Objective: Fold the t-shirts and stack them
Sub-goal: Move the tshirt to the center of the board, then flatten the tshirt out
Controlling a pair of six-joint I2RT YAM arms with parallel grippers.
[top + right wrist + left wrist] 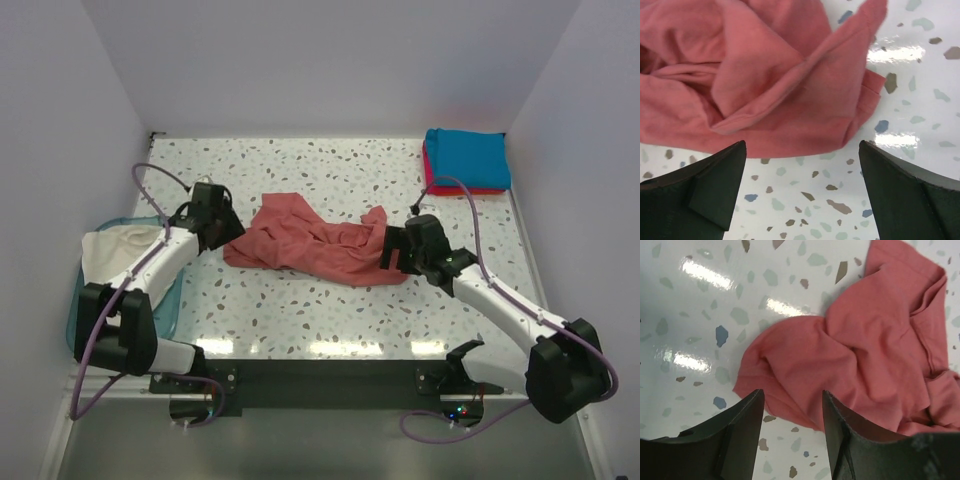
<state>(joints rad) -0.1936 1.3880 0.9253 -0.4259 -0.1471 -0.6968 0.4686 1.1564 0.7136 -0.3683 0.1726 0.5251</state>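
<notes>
Both your tools gape open: left tool (792,401) and right tool (802,150) at opposite ends of the brick-red shirt (318,246).

Loose t-shirt (318,246) at table (300,312) centre, stacked t-shirts (466,160) in far-right corner, another t-shirt (110,250) in bin (171,305) at left edge.
</notes>
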